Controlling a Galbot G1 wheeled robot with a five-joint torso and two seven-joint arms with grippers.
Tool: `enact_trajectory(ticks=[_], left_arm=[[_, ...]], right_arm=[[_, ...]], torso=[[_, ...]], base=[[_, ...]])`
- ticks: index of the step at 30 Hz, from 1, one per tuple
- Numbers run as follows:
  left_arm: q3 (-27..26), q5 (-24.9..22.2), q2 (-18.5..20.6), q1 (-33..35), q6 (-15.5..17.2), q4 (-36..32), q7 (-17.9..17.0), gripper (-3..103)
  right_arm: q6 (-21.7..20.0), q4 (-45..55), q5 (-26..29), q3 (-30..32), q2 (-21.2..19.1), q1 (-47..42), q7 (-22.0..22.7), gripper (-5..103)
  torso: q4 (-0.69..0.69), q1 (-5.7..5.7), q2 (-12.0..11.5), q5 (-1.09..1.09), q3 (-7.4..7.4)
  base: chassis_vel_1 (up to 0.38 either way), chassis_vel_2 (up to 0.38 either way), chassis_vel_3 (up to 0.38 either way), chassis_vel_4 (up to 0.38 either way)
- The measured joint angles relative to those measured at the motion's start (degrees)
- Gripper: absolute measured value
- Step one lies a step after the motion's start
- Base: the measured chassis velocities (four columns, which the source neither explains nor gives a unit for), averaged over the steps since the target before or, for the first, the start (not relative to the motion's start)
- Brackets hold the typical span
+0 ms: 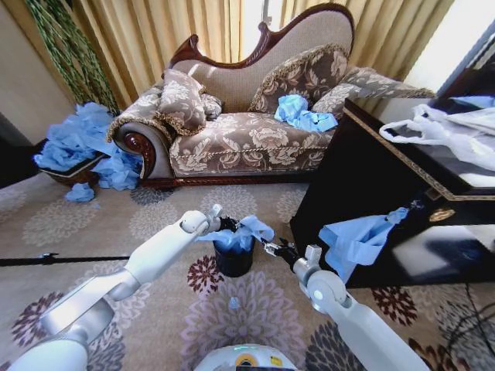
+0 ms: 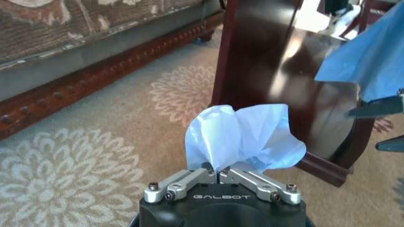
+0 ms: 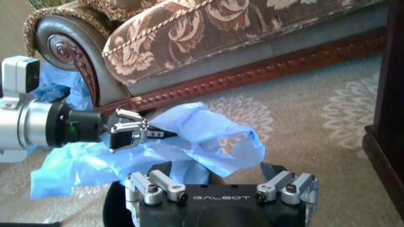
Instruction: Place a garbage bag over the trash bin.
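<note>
Head view, sofa: brown floral upholstered sofa (image 1: pixel 247 116) with carved wooden frame stands behind the work, well apart.
Cabinet: dark glossy wooden cabinet (image 1: pixel 387 193) stands on the robot's right, beside the bin.
Bin: small black cylindrical trash bin (image 1: pixel 234 259) stands upright on the patterned carpet between the 2 arms.
Bag: thin crinkly light-blue garbage bag (image 1: pixel 240 230) is bunched over the bin's mouth, not yet spread around the rim.
Left gripper (image 2: pixel 218 172): fingers pinched together on a fold of the bag.
Right gripper (image 3: pixel 218 177): jaws wide apart, holding nothing, just beside the bag.
Advice: probably have the right gripper catch the opposite edge, then pull both edges apart and down over the rim.
</note>
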Motion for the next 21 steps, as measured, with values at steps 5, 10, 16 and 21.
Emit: enact_trajectory(ticks=[5,10,16,21], left_arm=[[-2.74,-1.95,1.14,3.16,2.01,-4.36,-1.82,0],[-5.59,-4.65,0.21,7.07,3.31,-7.77,-9.10,0],[-5.99,-13.69,-3.17,10.26,7.06,-10.33,-33.24,0],[-5.80,-20.46,-5.64,12.21,7.83,-12.49,-50.53,0]], right_arm=[[0.01,1.60,5.34,0.02,1.13,-0.15,1.00,95],[-0.60,3.00,15.20,0.43,2.83,0.28,5.88,95],[-0.71,2.68,14.90,0.86,2.39,-0.29,5.26,95],[-0.71,2.53,14.40,0.86,2.52,-0.61,4.93,95]], torso=[[0.02,0.00,0.00,-0.01,0.00],[0.02,0.00,0.00,-0.01,0.00],[-0.01,0.00,0.00,-0.01,0.00],[0.01,0.00,0.00,-0.01,0.01]], base=[[0.000,0.000,0.000,0.000],[0.000,0.000,0.000,0.000],[0.000,0.000,0.000,0.000],[0.000,0.000,0.000,0.000]])
